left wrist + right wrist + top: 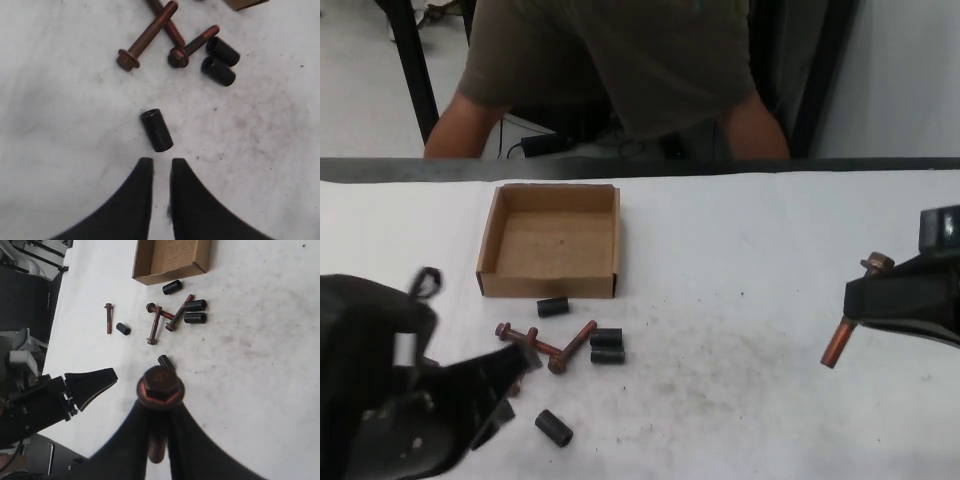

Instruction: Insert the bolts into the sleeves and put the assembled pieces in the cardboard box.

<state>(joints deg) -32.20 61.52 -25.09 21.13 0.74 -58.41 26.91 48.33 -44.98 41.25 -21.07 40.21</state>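
The open cardboard box [550, 240] sits at the back left of the white bench. In front of it lie several copper bolts [570, 347] and black sleeves [607, 346]. One sleeve [156, 131] lies alone just ahead of my left gripper [161, 164], which hangs low over the bench, open and holding nothing. It shows as a black wedge [92, 384] in the right wrist view. My right gripper [160, 407] is shut on a bolt [160, 387] by its shaft. It hangs above the bench at the right, with the bolt [840, 340] tilted.
Another bolt [108, 317] and a sleeve [123, 328] lie apart toward the bench's left edge [55, 340]. One sleeve [552, 307] rests against the box's front wall. Bare white bench [740, 300] spreads between the pile and my right arm.
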